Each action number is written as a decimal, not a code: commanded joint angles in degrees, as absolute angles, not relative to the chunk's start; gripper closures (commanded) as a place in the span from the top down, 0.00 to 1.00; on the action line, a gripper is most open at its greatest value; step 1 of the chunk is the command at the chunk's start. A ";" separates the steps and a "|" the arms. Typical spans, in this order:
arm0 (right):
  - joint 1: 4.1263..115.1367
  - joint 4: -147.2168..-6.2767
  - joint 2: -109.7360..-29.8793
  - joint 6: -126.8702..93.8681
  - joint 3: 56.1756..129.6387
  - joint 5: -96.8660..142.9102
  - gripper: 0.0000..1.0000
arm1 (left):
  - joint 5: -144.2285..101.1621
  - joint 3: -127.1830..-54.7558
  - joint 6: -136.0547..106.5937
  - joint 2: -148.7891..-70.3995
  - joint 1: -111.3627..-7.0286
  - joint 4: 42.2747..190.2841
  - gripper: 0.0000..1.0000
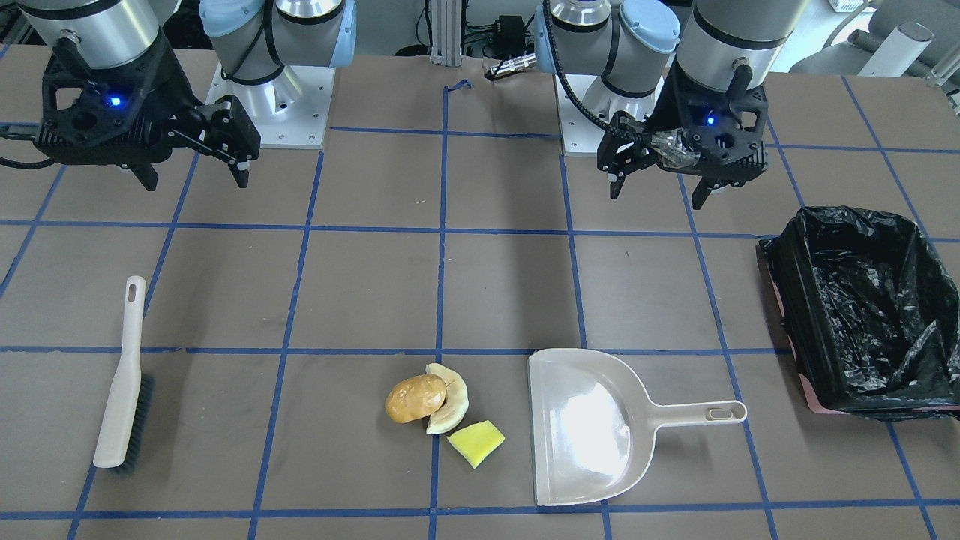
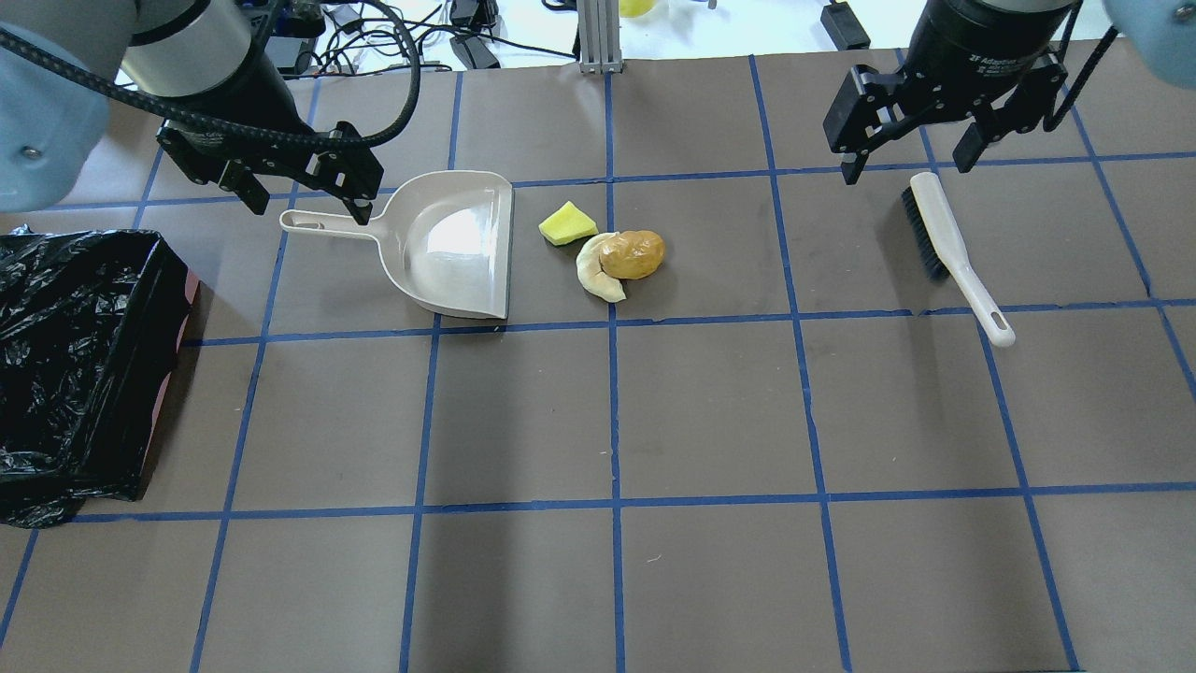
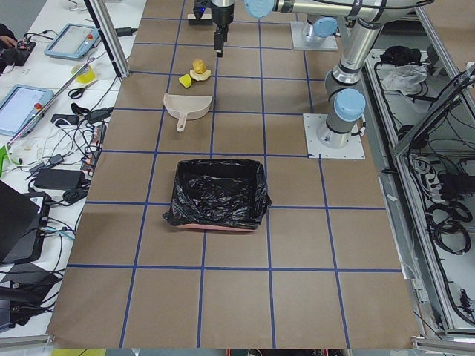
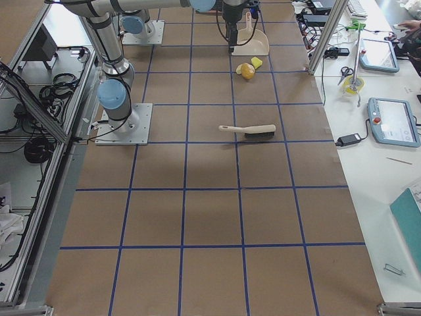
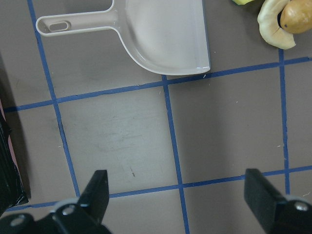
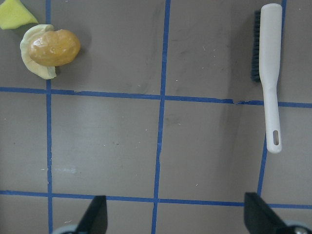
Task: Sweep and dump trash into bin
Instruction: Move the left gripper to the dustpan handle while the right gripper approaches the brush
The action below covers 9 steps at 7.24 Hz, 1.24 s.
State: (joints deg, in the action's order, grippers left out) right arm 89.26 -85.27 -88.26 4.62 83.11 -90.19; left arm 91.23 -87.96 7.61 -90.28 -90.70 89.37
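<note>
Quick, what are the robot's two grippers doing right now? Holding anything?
Left gripper: open, holding nothing.
Right gripper: open, holding nothing.

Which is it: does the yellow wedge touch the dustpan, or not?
Apart. The overhead view shows bare table between the yellow wedge and the dustpan.

Silver-grey arms (image 1: 97, 26) carry pale blue joint caps (image 1: 221, 19), black wrist housings (image 1: 90, 124) with blue lights, and black fingers (image 1: 238, 174).

Glossy crinkled plastic lines the bin (image 1: 862, 300); the dustpan (image 1: 585, 431) is smooth plastic.
</note>
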 commanded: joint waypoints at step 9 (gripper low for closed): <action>71.66 -89.64 -87.37 22.92 91.11 -91.57 0.99 | 91.23 -92.62 28.86 -96.74 -89.30 81.44 1.00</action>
